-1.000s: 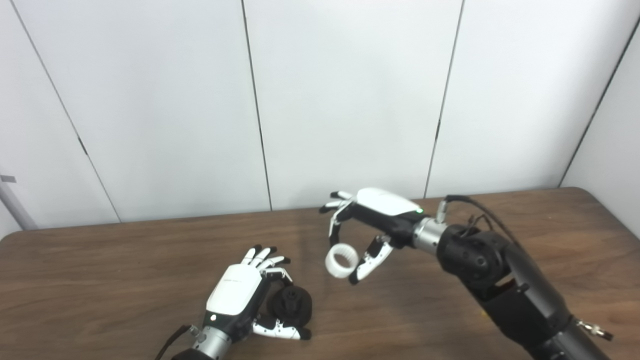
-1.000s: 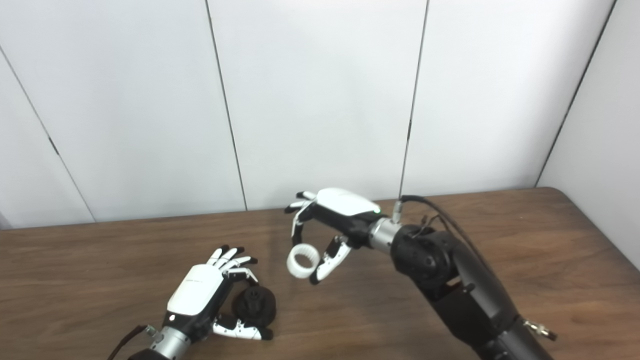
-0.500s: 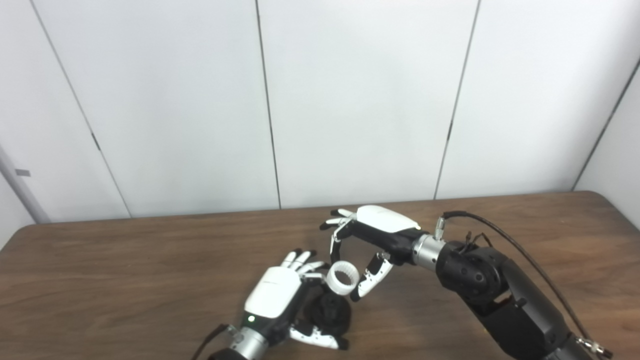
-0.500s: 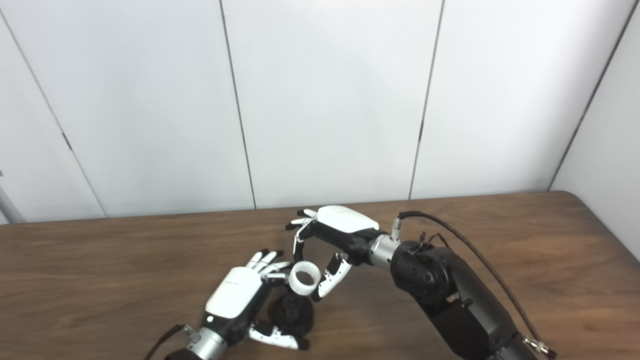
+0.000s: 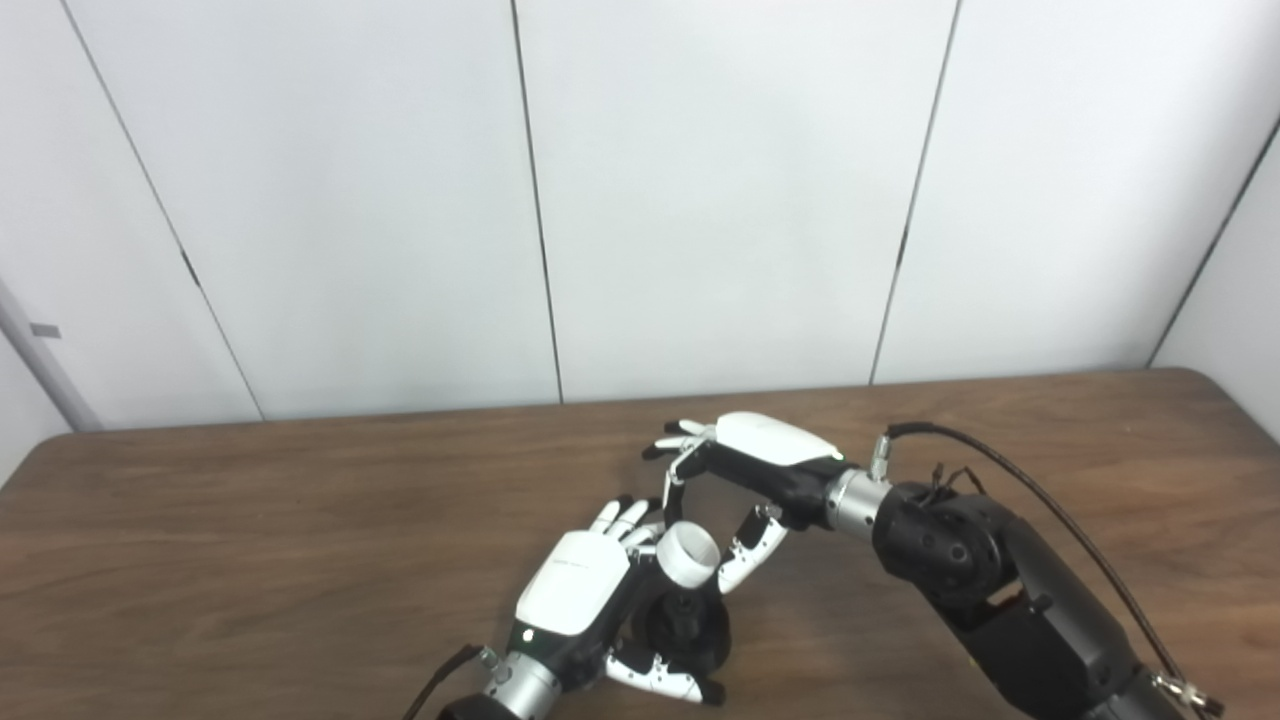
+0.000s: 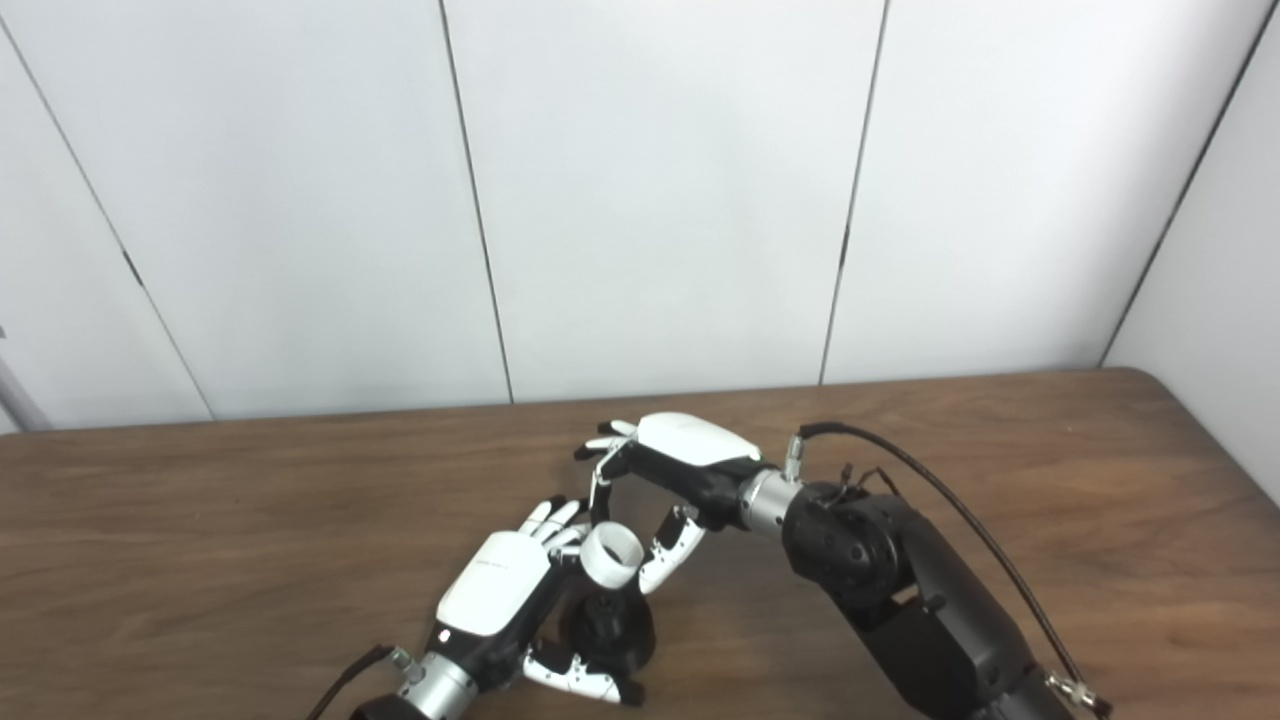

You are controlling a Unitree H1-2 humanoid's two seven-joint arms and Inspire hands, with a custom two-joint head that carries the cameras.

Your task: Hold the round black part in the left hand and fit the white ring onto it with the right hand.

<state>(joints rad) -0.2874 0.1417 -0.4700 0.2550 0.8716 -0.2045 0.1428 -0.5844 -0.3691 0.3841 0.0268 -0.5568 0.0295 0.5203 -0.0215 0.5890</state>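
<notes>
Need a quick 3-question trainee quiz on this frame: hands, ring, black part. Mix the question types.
1. True or false: the white ring is fully seated on the round black part.
2. Which hand holds the white ring? A) left hand B) right hand C) neither
3. Fill in: the round black part is held by the ___ hand, low over the table.

Key
1. False. The ring sits just above the part, between the fingers and thumb of the right hand.
2. B.
3. Left: the left hand is wrapped around it.
</notes>
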